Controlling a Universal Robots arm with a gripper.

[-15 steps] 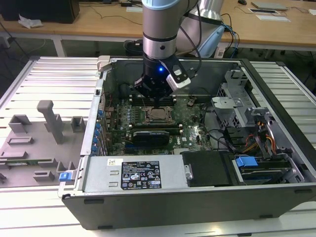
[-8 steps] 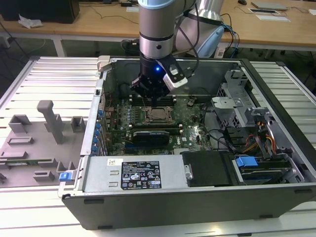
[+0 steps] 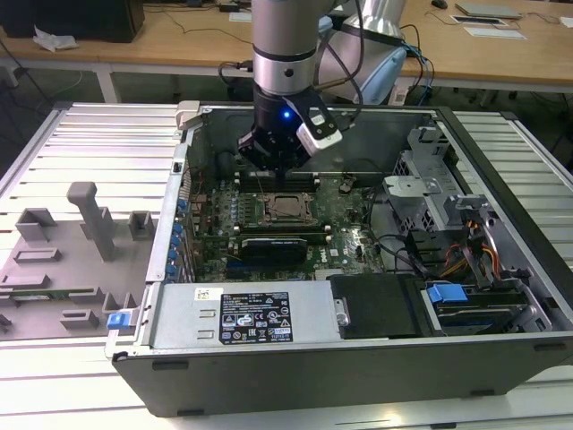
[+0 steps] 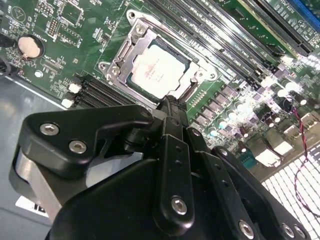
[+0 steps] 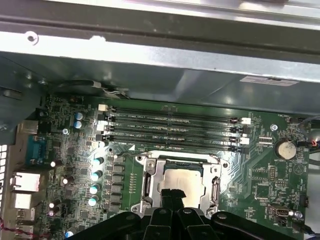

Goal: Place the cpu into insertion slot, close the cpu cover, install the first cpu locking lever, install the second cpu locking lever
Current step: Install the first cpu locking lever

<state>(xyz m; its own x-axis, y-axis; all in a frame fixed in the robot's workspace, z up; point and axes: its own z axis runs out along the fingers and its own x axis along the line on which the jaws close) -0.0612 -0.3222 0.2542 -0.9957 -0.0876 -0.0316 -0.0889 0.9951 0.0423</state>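
The cpu [image 4: 159, 70] lies flat in the insertion slot [image 5: 150, 186] on the green motherboard [image 4: 235, 30], its silvery top showing through the window of the cpu cover [image 4: 120, 56]. The cover lies down around the chip. In both wrist views my gripper [image 4: 170, 103] hovers at the socket's edge, fingers pressed together with nothing between them. The first wrist view shows the gripper [image 5: 172, 192] just in front of the cpu [image 5: 184, 180]. In the exterior view the gripper [image 3: 271, 168] hangs inside the open computer case, just behind the insertion slot [image 3: 288, 206].
Long black memory slots [image 5: 172, 127] run beside the socket. A power supply [image 3: 246, 313] fills the case's front, with a drive cage [image 3: 430, 179] and cables [image 3: 466, 246] at the exterior view's right. A grey fixture [image 3: 67, 260] lies on the table at the exterior view's left.
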